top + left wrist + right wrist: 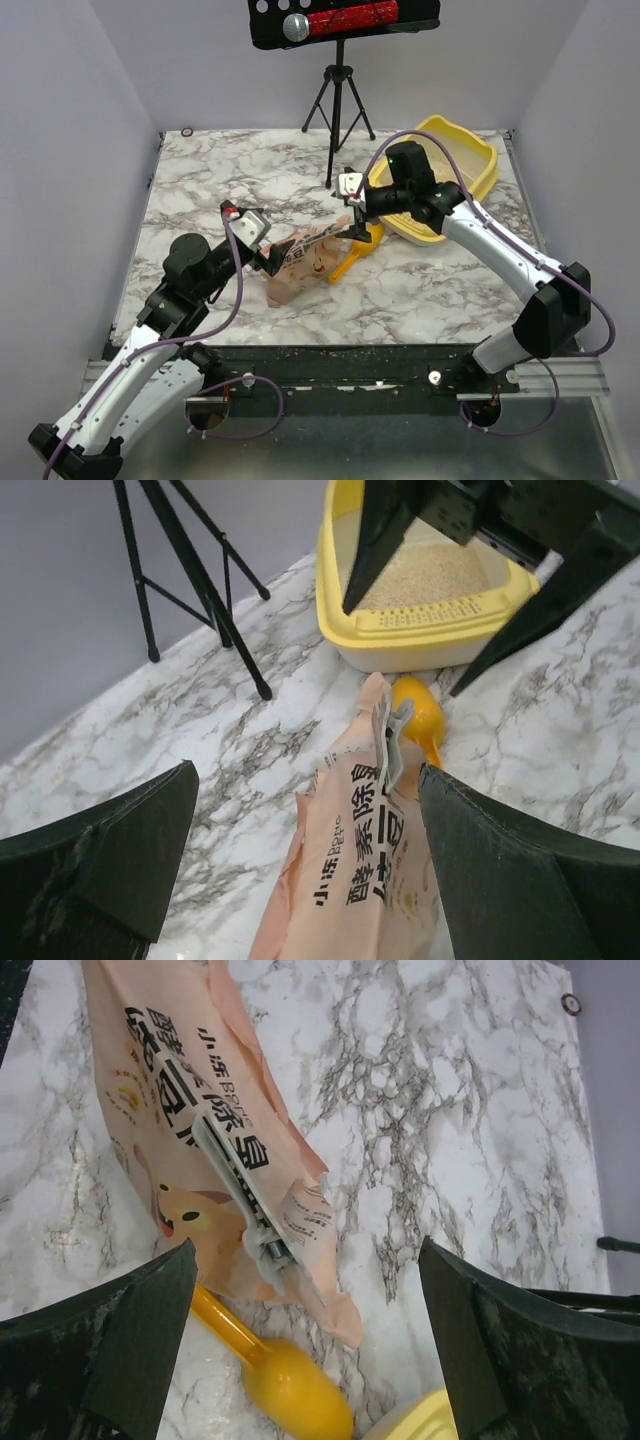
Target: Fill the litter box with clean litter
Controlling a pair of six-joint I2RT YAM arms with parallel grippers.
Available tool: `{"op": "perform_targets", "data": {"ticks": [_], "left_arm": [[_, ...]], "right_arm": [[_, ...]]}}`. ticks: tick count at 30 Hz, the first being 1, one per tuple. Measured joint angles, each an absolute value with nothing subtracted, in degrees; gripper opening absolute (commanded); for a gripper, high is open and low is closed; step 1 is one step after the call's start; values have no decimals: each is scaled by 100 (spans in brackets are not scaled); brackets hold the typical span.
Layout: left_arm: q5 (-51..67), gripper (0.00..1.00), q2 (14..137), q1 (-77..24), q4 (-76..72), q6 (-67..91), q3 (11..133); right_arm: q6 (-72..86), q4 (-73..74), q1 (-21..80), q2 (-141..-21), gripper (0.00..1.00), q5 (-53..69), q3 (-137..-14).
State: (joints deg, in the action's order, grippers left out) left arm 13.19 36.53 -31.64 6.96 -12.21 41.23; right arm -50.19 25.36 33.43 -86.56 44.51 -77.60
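Yellow litter box (pixel 487 160) just beside right end effector (pixel 350 228), farther from left end effector (pixel 268 258), both gaping

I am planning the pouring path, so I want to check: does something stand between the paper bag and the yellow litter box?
Yes. The yellow scoop lies between the bag and the litter box, right at the bag's top. A pale clip also holds the bag shut.
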Motion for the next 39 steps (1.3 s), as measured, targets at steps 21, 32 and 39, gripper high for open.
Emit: {"op": "perform_targets", "data": {"ticks": [21,32,39], "left_arm": [[-1118,99,3828,-3162,1345,1330,4178],[-1337,99,3863,-3129,1417,1417,4178],[-1345,99,3874,-3076,1487,1413,4178]], "right_arm": [[-5360,3151,3500,-9474,85,4576,-8023],[-5371,3297,3518,-9795,32,4528,-8158],[-5406,3245,3516,-9782,0,4375,-8160]]}}
